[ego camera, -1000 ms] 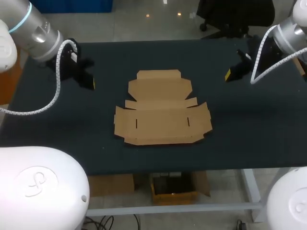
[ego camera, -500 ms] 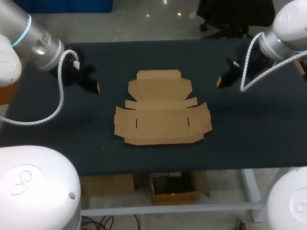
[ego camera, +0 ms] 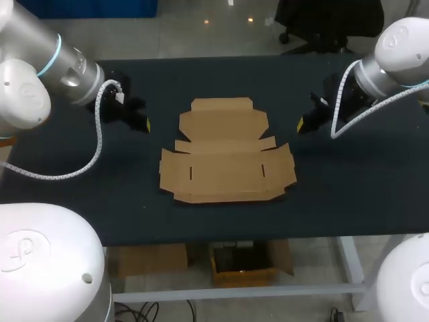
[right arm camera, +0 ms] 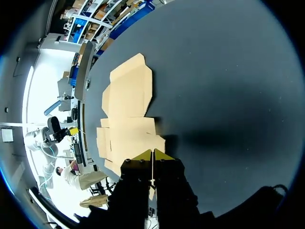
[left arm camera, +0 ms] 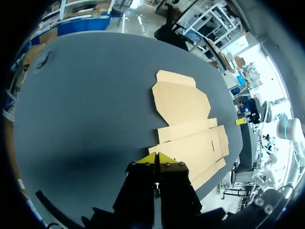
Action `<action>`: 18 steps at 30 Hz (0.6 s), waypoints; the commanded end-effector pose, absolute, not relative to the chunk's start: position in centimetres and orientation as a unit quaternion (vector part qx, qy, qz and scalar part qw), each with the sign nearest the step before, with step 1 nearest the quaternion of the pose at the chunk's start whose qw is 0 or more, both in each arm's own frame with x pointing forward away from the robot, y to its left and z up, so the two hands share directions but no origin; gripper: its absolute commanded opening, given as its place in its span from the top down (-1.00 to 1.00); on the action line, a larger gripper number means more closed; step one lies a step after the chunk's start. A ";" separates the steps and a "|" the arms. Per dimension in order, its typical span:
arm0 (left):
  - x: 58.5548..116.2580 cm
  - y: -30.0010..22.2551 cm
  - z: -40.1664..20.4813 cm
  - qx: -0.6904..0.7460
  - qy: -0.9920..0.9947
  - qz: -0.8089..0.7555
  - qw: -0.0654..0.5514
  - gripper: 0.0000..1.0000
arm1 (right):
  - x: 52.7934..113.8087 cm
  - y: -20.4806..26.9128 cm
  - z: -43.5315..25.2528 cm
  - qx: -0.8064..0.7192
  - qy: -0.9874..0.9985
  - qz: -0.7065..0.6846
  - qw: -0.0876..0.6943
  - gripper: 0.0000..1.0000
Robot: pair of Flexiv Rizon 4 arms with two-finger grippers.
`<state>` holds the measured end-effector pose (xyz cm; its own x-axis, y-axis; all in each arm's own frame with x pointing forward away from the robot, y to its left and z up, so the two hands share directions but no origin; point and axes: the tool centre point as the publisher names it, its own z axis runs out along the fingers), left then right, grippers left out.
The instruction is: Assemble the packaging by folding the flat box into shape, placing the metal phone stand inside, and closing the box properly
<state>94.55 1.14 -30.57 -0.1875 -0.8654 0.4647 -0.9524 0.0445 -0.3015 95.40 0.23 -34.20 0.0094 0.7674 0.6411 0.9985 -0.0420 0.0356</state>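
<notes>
Lying flat, box: the unfolded brown cardboard box blank (ego camera: 226, 155) is spread in the middle of the frame in the head view, every flap down, with its narrower lid panel toward the upper part of the frame.
Table: the box blank is borne by a black cloth-covered table (ego camera: 348, 174).
Left gripper: the left gripper (ego camera: 143, 125) is held over the table at the left of the lid panel, apart from the cardboard. In the left wrist view it (left arm camera: 157, 156) is shown with its yellow tips pressed together on nothing, and the box blank (left arm camera: 190, 124) is seen ahead of it.
Right gripper: the right gripper (ego camera: 301, 125) is held at the right of the lid panel, also apart from the cardboard. In the right wrist view it (right arm camera: 152, 153) is closed on nothing, with the box blank (right arm camera: 126, 109) ahead.
Arms: the left arm (ego camera: 47, 67) is brought in from the upper left of the frame, the right arm (ego camera: 395, 54) from the upper right.
</notes>
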 end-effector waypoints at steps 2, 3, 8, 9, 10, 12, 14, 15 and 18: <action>96.2 0.9 -32.0 0.627 -0.723 0.278 0.088 1.00 | 95.5 0.1 -35.2 -0.675 -0.652 -0.255 0.233 1.00; 96.3 0.8 -32.1 0.626 -0.724 0.278 0.087 1.00 | 95.5 0.1 -35.3 -0.675 -0.652 -0.256 0.234 1.00; 96.7 0.7 -32.6 0.617 -0.728 0.283 0.091 1.00 | 95.6 0.1 -36.1 -0.674 -0.650 -0.260 0.238 1.00; 96.7 0.7 -32.7 0.616 -0.728 0.285 0.091 1.00 | 95.6 0.2 -36.2 -0.673 -0.649 -0.260 0.240 1.00; 96.7 0.7 -32.9 0.616 -0.728 0.287 0.090 1.00 | 95.6 0.3 -36.4 -0.673 -0.649 -0.260 0.241 1.00; 96.8 0.8 -33.1 0.612 -0.730 0.289 0.092 1.00 | 95.7 0.5 -36.8 -0.674 -0.648 -0.259 0.244 1.00; 96.9 0.8 -33.3 0.612 -0.729 0.290 0.096 1.00 | 95.6 0.5 -37.1 -0.675 -0.647 -0.259 0.245 1.00; 96.9 0.8 -33.4 0.613 -0.728 0.290 0.100 1.00 | 95.6 0.5 -37.3 -0.675 -0.644 -0.261 0.249 1.00; 96.9 0.8 -33.5 0.617 -0.725 0.289 0.106 1.00 | 95.5 0.5 -37.7 -0.676 -0.640 -0.260 0.257 1.00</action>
<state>96.61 0.76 -33.28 -0.2157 -0.8341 0.5078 -0.9542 0.0696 -0.2909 95.05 0.77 -37.14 0.0479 0.7419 0.6689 0.9983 -0.0585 -0.0066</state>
